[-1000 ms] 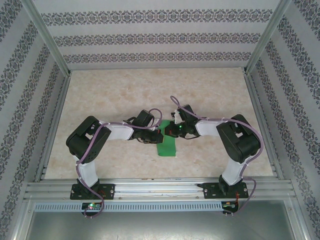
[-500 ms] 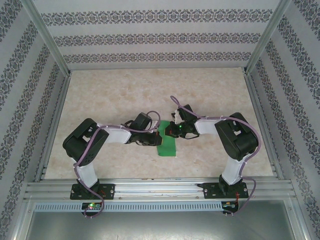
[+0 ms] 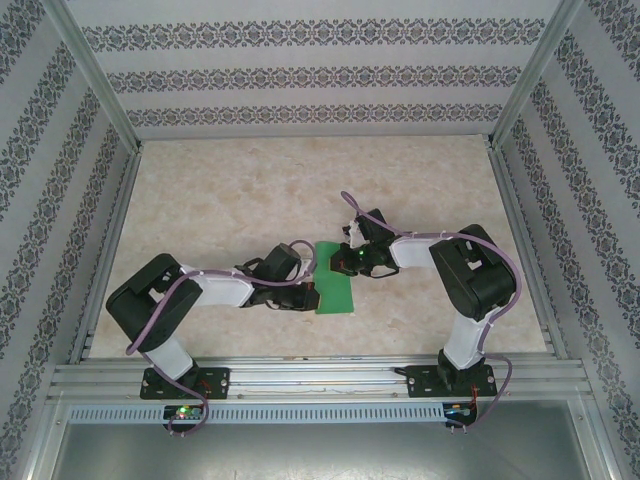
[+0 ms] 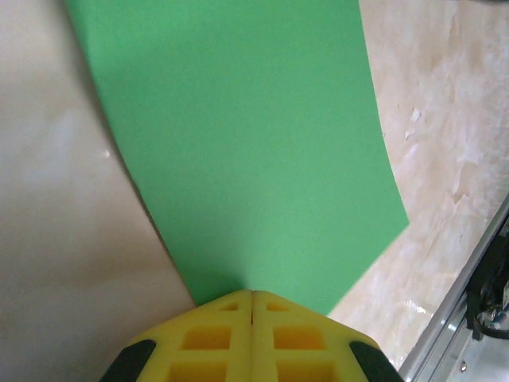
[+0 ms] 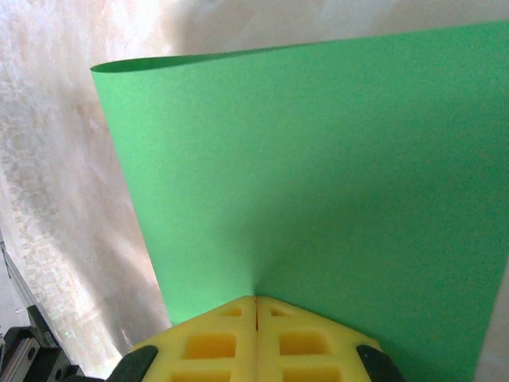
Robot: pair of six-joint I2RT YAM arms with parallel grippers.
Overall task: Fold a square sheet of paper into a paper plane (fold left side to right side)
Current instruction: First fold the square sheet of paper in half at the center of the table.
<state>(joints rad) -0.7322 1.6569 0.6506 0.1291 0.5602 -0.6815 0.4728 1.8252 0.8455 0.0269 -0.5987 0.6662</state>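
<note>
Left gripper (image 4: 252,296) and right gripper (image 5: 256,301) each press down on the folded square sheet of paper (image 3: 337,295)

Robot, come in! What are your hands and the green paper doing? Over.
Left fingers shut and pressing on the square bright green paper sheet. Right fingers shut and pressing on it too. Sheet folded. Nothing in the way.
</note>
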